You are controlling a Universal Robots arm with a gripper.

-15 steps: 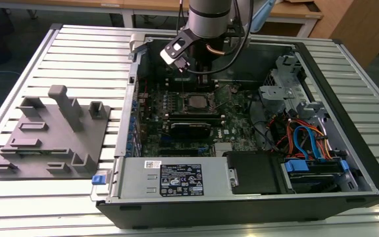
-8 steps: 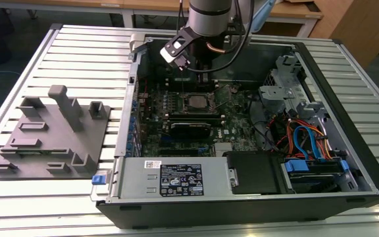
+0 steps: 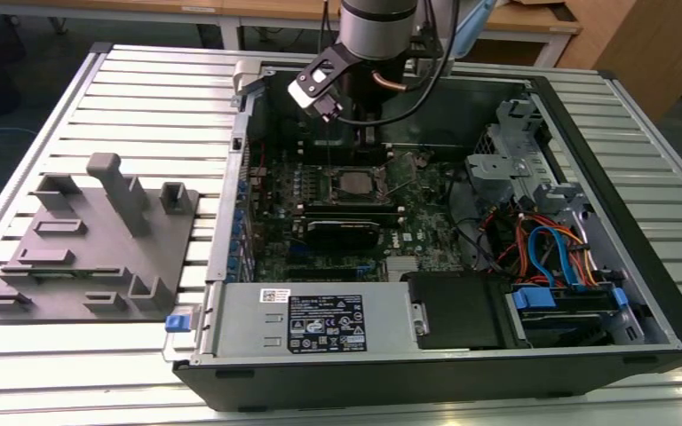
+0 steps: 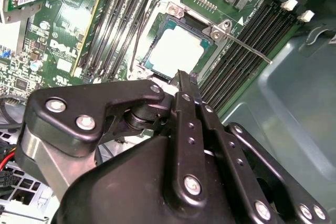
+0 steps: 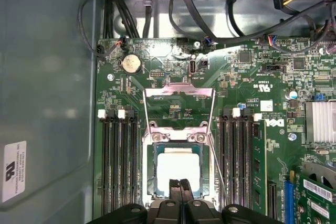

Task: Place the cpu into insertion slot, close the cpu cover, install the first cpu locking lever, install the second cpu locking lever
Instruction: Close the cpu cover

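Pale silvery square cpu (image 5: 178,167) lies seated in the dark square insertion slot (image 5: 177,146) of the green motherboard (image 5: 173,66), inside an open black computer case (image 3: 436,382). The thin silvery cpu cover frame (image 5: 179,92) stands swung open beyond the slot, with green board visible through its window. A thin metal locking lever (image 4: 247,46) extends beside the slot. The black gripper (image 4: 185,77) hangs over one edge of the cpu, fingers pressed together and holding nothing.

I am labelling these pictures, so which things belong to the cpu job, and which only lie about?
Job: cpu, cpu cover, locking lever, gripper.
Lying about: grey fixture plate, coin battery, memory slots, blue cables.
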